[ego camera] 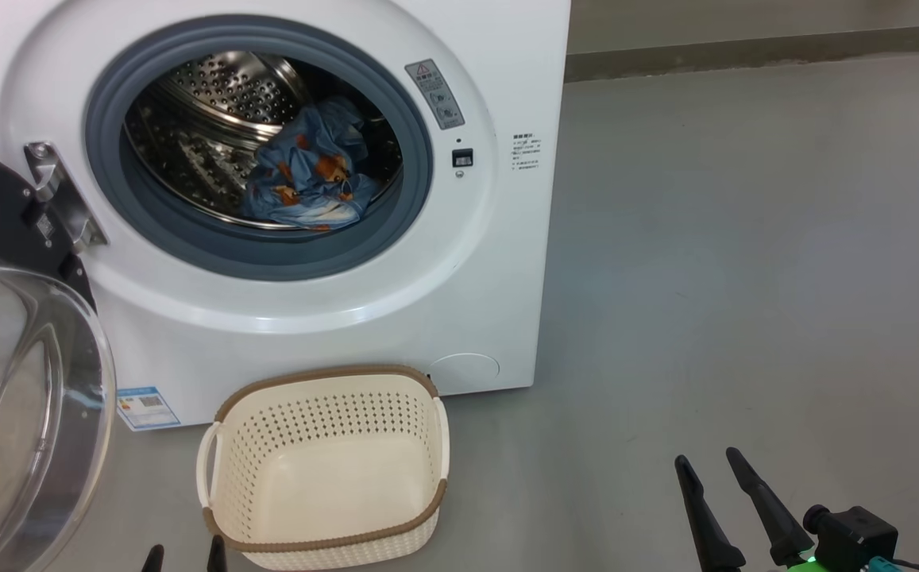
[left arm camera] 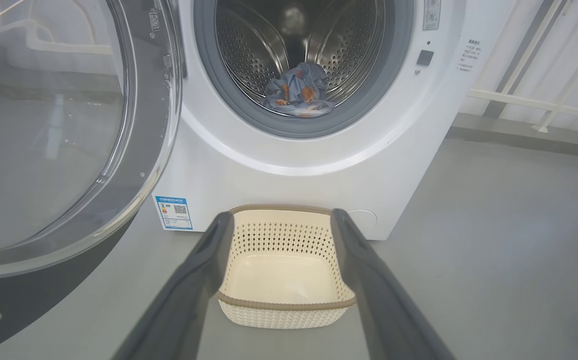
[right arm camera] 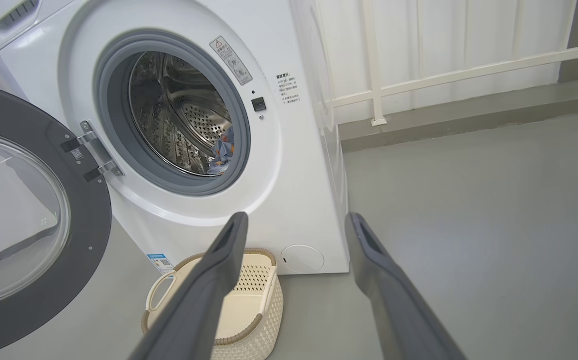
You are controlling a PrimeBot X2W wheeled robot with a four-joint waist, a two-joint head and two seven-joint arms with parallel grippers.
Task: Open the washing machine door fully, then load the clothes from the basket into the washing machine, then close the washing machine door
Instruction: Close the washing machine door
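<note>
We are noting both claws standing open, fingers spread and gripping nothing. The left claw (left arm camera: 281,216) is hanging low before the basket (ego camera: 332,417), and in the left wrist view its two fingers are framing the basket without touching it. In the head view its fingertips (ego camera: 218,556) are peeking over the bottom edge, just left of the basket's near corner. The right claw (ego camera: 707,457) is hovering over the grey floor (ego camera: 745,278), well apart to the right of the basket and the washing machine (ego camera: 332,318). The clothes (ego camera: 308,171) are lying inside the drum (ego camera: 221,95), bunched at its lower right behind the grey gasket (ego camera: 260,258), well apart from both claws. The door (right arm camera: 24,220) is standing swung wide to the left on its hinge (ego camera: 62,199). The basket is sitting on the floor close before the machine's front, below the opening, with its pale bottom showing. Limits: the head view is cutting off most of the door and the machine's top. The right wrist view is giving us a sliver of the clothes past the gasket, and that claw's own finger is covering part of the basket there. The print on the blue label (ego camera: 147,407) is too small for us to read.
</note>
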